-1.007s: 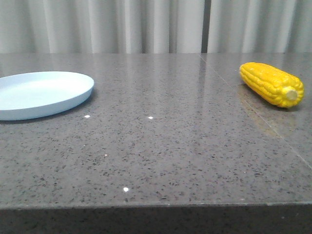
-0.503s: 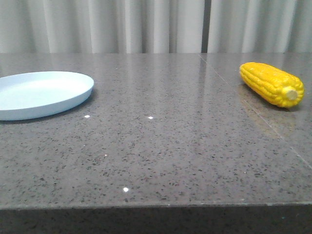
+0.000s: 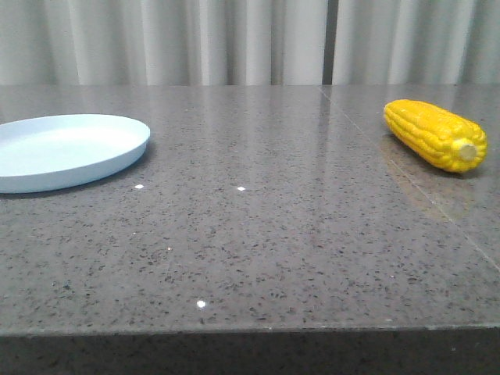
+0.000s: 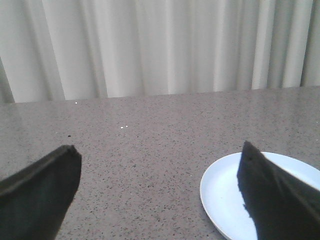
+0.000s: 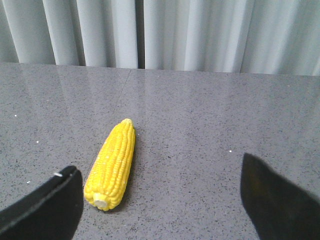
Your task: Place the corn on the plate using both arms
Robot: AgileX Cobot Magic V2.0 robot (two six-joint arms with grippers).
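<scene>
A dark speckled stone table (image 3: pixel 258 234) — glossy, catching small light glints — fronts pale pleated curtains (image 3: pixel 234 39).

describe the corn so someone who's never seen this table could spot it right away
Start at the grey speckled table in front of the pale curtain and look to its far right side. The corn lies there on its side, well apart from the pale blue plate at the left. It is bright yellow, with rows of kernels and a pale round stub end.

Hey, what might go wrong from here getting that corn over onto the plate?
The corn is round and lies on a glossy table, so it may roll when the open right gripper closes. The plate sits far on the left, so a handover to the left gripper could drop it.
</scene>
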